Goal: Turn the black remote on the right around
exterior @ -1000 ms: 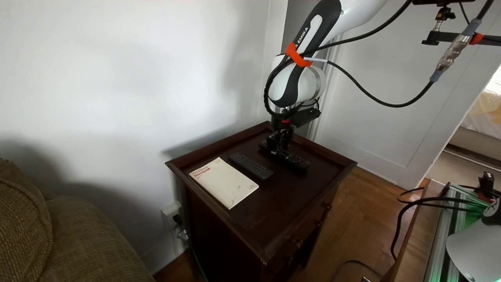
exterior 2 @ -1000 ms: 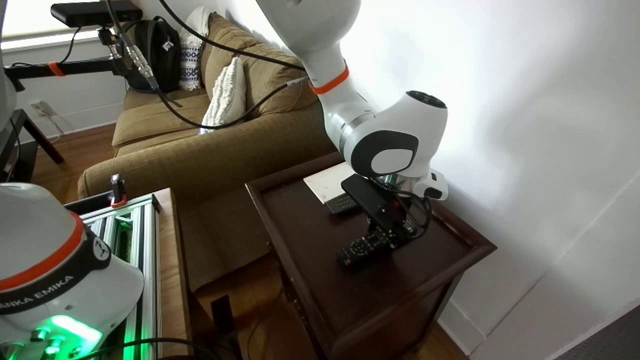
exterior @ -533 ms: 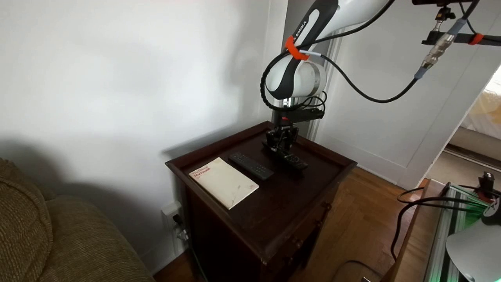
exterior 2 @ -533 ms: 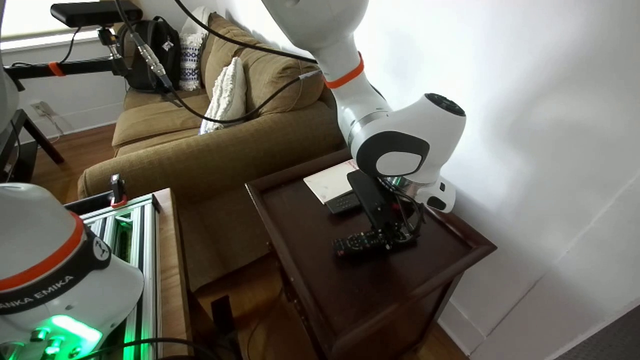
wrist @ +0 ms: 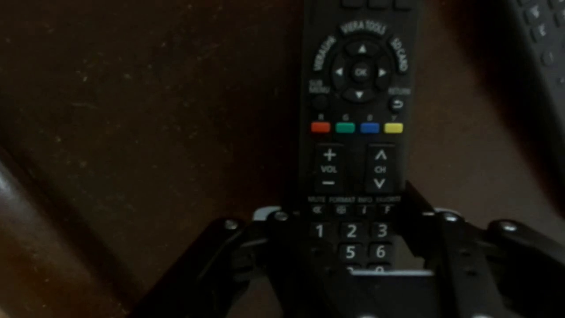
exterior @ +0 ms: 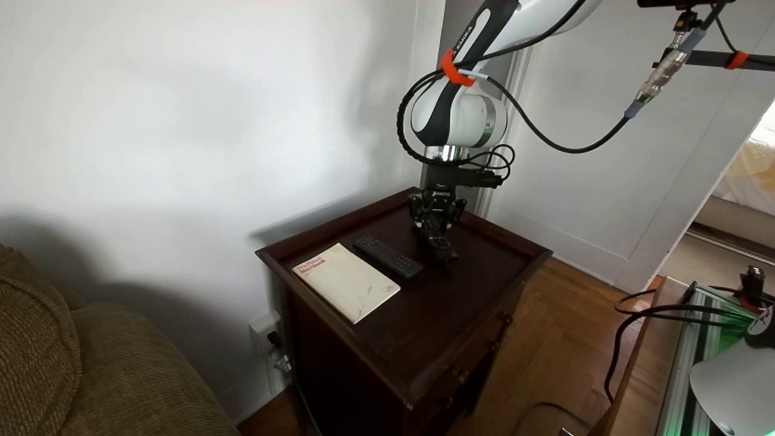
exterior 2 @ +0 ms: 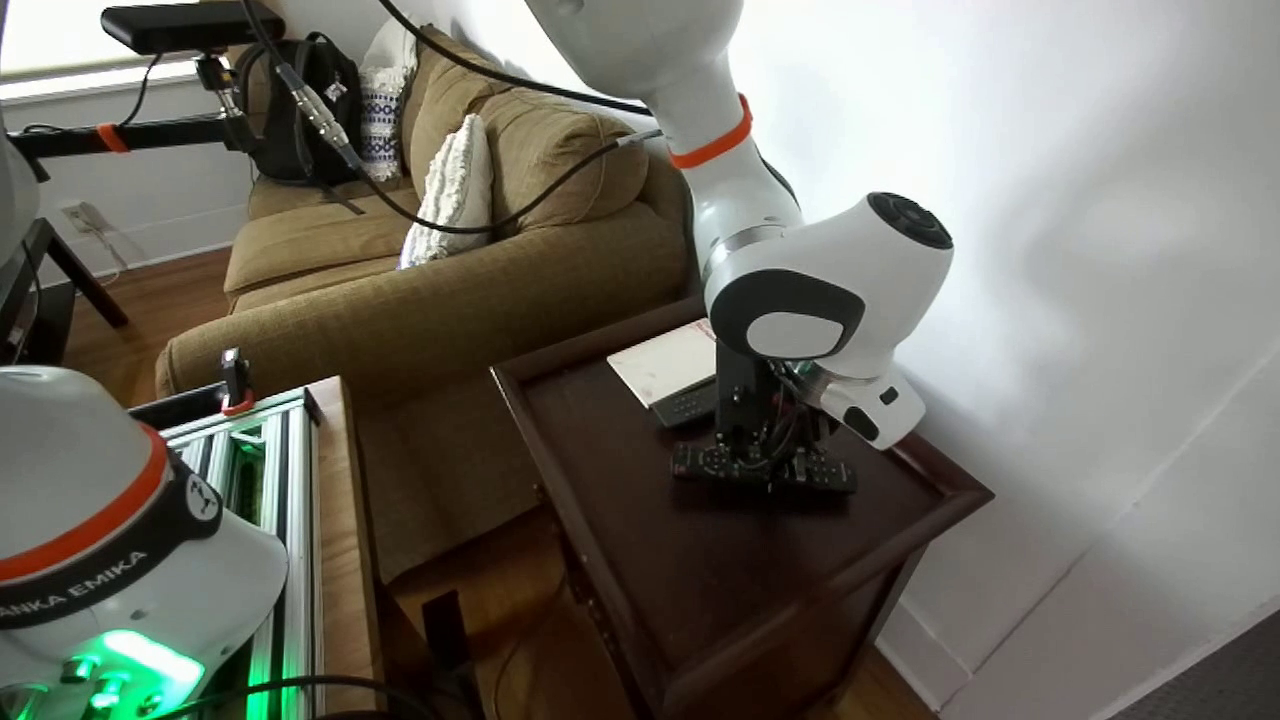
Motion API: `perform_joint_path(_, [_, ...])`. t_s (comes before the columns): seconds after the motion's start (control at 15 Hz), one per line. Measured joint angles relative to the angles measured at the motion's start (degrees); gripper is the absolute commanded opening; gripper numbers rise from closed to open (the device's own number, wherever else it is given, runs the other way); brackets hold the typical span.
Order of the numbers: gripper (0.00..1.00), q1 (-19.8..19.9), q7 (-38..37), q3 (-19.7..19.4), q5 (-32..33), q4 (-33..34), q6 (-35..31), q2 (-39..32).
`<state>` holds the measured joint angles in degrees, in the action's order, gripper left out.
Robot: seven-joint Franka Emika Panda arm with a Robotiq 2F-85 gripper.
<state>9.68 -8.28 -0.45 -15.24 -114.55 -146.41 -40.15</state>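
"VIERA TOOLS" on the black remote (wrist: 358,138)

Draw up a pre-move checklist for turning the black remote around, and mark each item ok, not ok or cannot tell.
1. Grip: gripper closed with its fingers along both long sides of the black remote: ok.
2. Correct remote held, with the dark remote left lying beside the white booklet: ok.
3. Button side up, as the wrist view shows: ok.
4. Gap between the two remotes, seen in the wrist view: ok.
5. Both ends of the held remote inside the rim of the nightstand: ok.
6. Held remote lifted off the surface: cannot tell; its underside is hidden.
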Motion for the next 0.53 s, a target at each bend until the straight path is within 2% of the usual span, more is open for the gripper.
perform_joint_path(0.53, [0.3,-0.4,-11.3,-2.2,-3.3,0.0,-1.4,-0.1])
